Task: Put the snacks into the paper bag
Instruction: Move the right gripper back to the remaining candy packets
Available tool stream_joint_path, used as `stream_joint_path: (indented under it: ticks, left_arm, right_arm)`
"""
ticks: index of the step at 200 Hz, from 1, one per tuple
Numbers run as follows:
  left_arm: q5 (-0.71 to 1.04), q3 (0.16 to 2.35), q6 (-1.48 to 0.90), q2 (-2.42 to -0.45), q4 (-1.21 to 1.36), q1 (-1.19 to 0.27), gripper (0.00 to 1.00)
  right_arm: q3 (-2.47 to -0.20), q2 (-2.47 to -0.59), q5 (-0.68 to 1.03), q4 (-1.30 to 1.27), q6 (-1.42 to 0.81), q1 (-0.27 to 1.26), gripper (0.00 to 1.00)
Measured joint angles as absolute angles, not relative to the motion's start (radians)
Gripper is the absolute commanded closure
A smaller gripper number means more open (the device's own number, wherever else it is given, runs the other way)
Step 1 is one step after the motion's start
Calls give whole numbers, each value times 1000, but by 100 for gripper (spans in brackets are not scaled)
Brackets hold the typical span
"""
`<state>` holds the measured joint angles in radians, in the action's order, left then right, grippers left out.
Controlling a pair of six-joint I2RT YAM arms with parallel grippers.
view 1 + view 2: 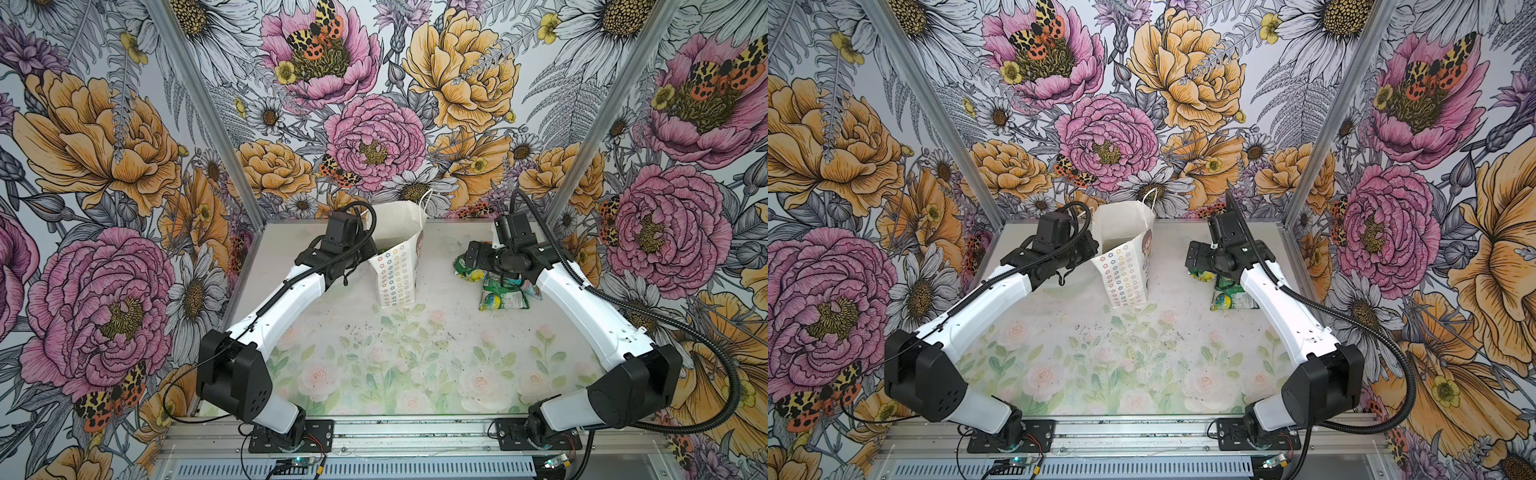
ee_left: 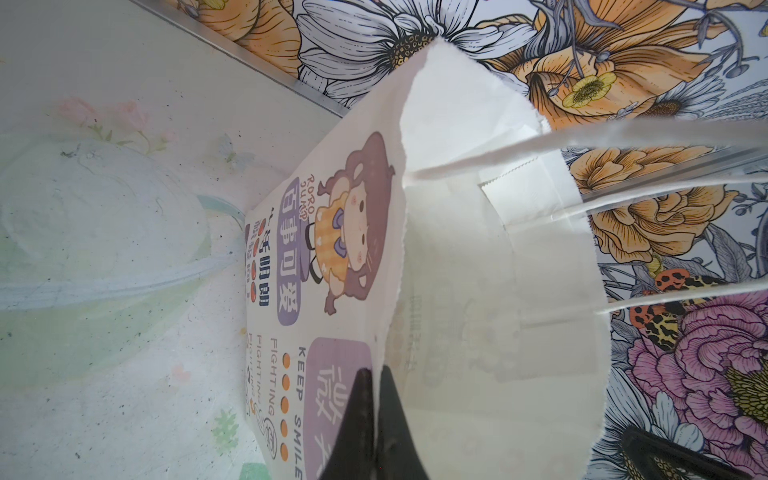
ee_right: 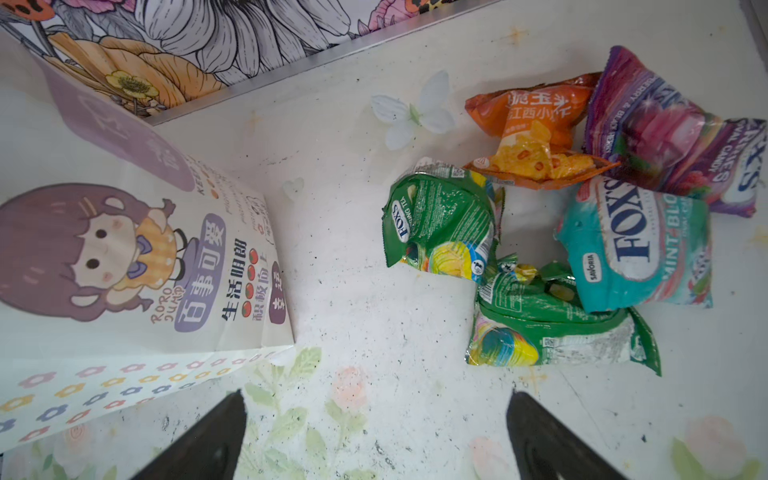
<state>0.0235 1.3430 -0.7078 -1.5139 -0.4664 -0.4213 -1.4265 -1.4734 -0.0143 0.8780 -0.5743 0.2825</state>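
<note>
You're risking a double grab: right claw [image 3: 376, 399], wide open and empty, is hovering by overlapping crinkly foil snack packets [image 3: 536, 316] near the white flower-printed paper bag [image 1: 395, 274], whose rim the left claw [image 2: 375, 374] is clamping

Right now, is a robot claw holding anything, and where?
The left gripper pinches the tall white flower-printed paper bag by its top rim. The right gripper is open and holds nothing.

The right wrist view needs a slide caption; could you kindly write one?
Open right gripper facing five loose snacks beside the paper bag.
</note>
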Motion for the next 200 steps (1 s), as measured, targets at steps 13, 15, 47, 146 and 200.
stream_joint_path:
  ticks: [13, 15, 47, 146, 200]
  left_arm:
    - [23, 1343, -708, -1514, -466, -421, 100]
    - [23, 1343, -708, -1514, -466, -421, 100]
    - [23, 1342, -708, -1514, -466, -421, 100]
    - [23, 1341, -708, -1514, -466, -421, 100]
    - [23, 1341, -708, -1514, -465, -421, 100]
  right_arm:
    - [-1427, -1505, -15, 878, -601, 267, 0]
    - [-1427, -1510, -15, 878, -607, 265, 0]
    - [-1428, -1597, -32, 878, -686, 239, 0]
    - [-1602, -1780, -131, 870, -875, 203, 0]
    - [-1650, -1920, -130, 861, -945, 162, 0]
